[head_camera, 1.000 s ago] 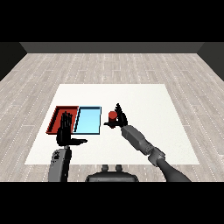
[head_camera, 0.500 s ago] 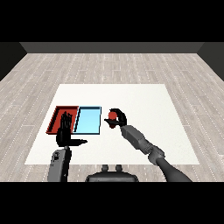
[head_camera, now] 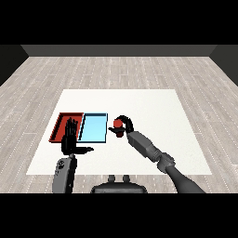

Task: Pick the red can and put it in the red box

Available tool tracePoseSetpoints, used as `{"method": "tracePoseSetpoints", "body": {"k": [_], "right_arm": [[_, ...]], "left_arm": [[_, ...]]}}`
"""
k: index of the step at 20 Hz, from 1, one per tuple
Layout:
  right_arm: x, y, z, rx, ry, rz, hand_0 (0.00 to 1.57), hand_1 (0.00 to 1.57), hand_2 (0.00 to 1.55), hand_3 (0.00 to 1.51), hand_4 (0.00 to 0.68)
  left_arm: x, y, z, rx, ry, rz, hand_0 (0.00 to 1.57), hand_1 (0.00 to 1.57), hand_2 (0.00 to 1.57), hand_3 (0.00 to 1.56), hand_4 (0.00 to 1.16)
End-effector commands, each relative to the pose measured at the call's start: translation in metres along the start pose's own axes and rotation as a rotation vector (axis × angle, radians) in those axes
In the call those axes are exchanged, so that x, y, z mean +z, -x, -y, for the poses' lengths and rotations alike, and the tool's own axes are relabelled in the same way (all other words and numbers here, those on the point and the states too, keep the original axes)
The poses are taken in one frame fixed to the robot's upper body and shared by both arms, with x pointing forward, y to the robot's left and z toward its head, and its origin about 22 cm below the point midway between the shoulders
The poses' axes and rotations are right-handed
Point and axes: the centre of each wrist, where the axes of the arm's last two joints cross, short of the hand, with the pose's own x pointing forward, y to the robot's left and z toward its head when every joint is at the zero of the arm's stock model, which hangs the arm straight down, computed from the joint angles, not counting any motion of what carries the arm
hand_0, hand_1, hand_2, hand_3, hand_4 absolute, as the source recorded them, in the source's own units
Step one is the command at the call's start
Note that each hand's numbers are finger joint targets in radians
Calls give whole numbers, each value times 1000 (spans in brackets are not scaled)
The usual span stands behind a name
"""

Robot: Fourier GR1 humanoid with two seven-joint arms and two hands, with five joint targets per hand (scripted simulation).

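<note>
One red can (head_camera: 118, 123) | right hand (head_camera: 124, 126) curled round it | red box (head_camera: 65, 127) lies leftward, past blue box (head_camera: 94, 128) | left hand (head_camera: 70, 138) open, fingers straight, holding nothing

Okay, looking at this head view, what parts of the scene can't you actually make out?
- Small red can: partly hidden by the curled right robot hand; whether it touches the white table is unclear.
- Shallow red tray: near right corner hidden behind the raised left robot hand.
</note>
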Motion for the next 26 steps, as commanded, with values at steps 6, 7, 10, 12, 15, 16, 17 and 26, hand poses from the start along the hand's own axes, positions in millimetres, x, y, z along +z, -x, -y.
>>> {"method": "tracePoseSetpoints", "body": {"k": [6,7,10,12,15,16,17,26], "right_arm": [[2,4,0,25,4,4,1548,1548,1475,1411,558],[-2,-4,-5,22,5,63,1530,1530,1471,1399,578],[-6,-10,-4,12,13,109,1539,1539,1469,1388,581],[-6,-14,-7,2,31,127,1544,1544,1468,1381,586],[-6,-28,-18,1,34,200,1543,1543,1459,1381,582],[-3,-16,-10,-3,45,195,1543,1543,1459,1381,582],[-2,-26,-13,1,32,212,1539,1539,1458,1380,583],[-8,-75,17,-51,28,434,1485,1485,1441,1398,631]], "left_arm": [[-4,-8,5,0,1,9,0,0,0,0,0],[-10,-12,18,11,11,0,0,0,0,0,0],[7,-8,-6,-5,9,-3,0,0,0,0,0],[6,-8,-10,7,20,-10,0,0,0,0,0],[-2,-4,5,-5,33,-4,0,0,0,0,0],[-4,6,-6,7,5,-23,0,0,0,0,0],[8,17,-6,5,21,-4,0,0,0,0,0],[-13,-16,41,38,143,-47,0,0,0,0,0]]}}
